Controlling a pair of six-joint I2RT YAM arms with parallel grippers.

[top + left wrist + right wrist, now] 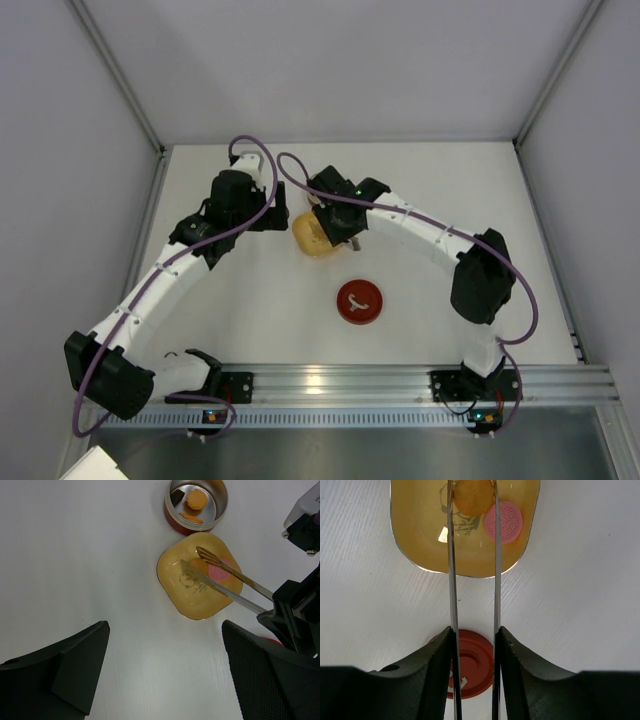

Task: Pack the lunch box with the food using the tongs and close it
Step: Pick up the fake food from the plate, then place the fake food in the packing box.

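Right gripper [474,636]: we see its two dark fingers [430,665] clenched on the tongs [451,580], pressing the outsides of both arms.
Tongs: the thin silver arms run straight ahead from between the fingers, out over the yellow dish [420,545].
Orange piece [472,495]: it sits at the far end of the arms, with one arm close against each side. We cannot tell whether it is lifted.
Pink piece [503,521]: flat in the dish, just right of the right arm.
Lid [472,655]: red, lying on the white table [75,555] directly beneath the right fingers.
Lunch box [175,524]: open, beyond the dish from the left fingers and just beside its far edge. Inside we count two orange pieces [196,499] and a dark piece [176,496].
Left gripper [165,670]: fingers released and spread wide, with nothing between them. The dish lies ahead of them, to the right.
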